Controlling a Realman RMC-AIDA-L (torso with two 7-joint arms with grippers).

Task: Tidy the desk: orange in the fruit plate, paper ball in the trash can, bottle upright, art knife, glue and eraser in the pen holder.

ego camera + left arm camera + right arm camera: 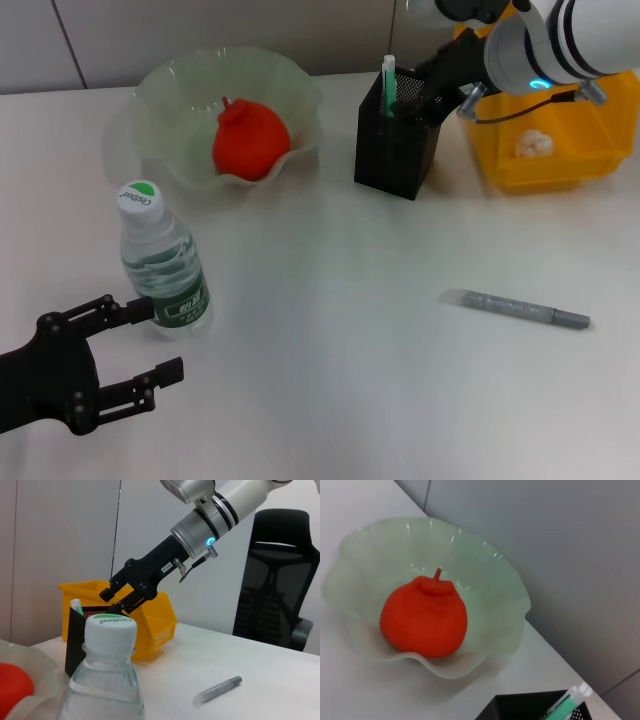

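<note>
The orange (250, 140) lies in the pale green fruit plate (300, 85) at the back left. The bottle (160, 260) stands upright at the front left; my left gripper (150, 340) is open beside it, one finger close to its label. The black pen holder (395, 145) holds the green-and-white glue (388, 75). My right gripper (114, 601) hovers open just above the holder's rim. The paper ball (533, 143) rests in the yellow trash can (560, 170). The grey art knife (525, 310) lies flat on the table at the right. The eraser is out of view.
The yellow trash can stands just to the right of the pen holder, almost touching it. A black office chair (280, 580) stands beyond the table's right side. White tabletop (330, 300) stretches between the bottle and the art knife.
</note>
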